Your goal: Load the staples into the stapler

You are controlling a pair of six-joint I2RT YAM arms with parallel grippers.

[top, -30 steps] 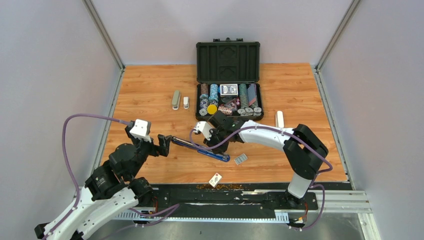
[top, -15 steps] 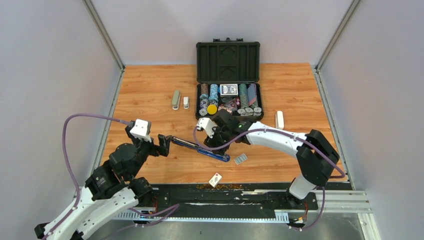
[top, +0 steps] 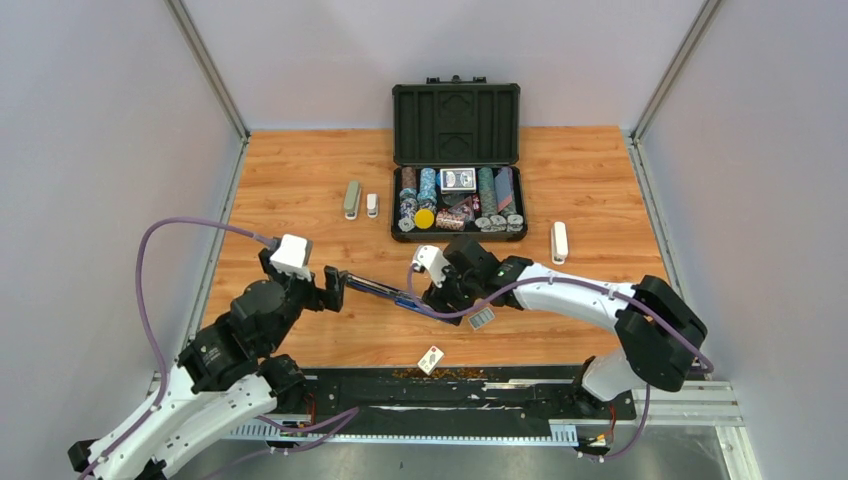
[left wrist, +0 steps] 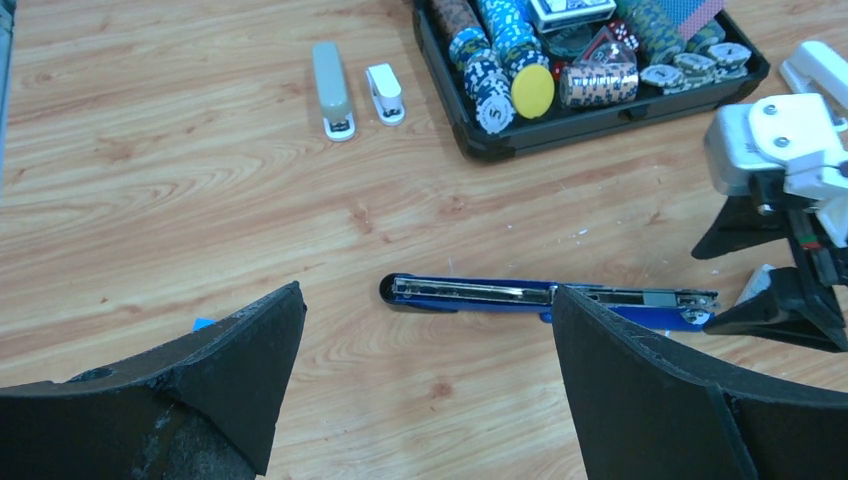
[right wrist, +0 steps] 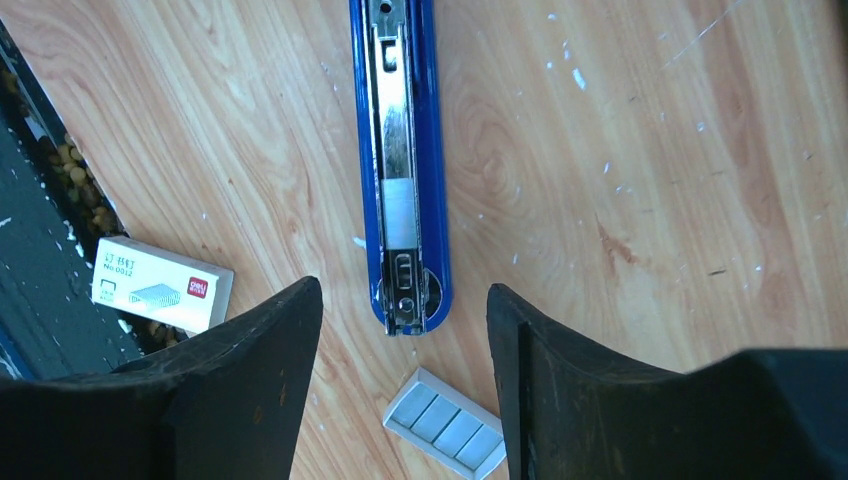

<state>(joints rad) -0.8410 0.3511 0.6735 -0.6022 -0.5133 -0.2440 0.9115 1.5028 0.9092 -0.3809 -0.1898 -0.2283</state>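
stapler (right wrist: 400,150) flat open on desk (top: 300,180), rail up for loading | staples (right wrist: 445,423) just beside its end, below my right jaws (spread, empty) | my left jaws spread facing other end, likely to steady it

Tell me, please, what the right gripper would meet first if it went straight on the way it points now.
Probably the near end of the stapler: in the right wrist view it lies between the tips of the open right gripper. The staples lie just short of it; depth is unclear.
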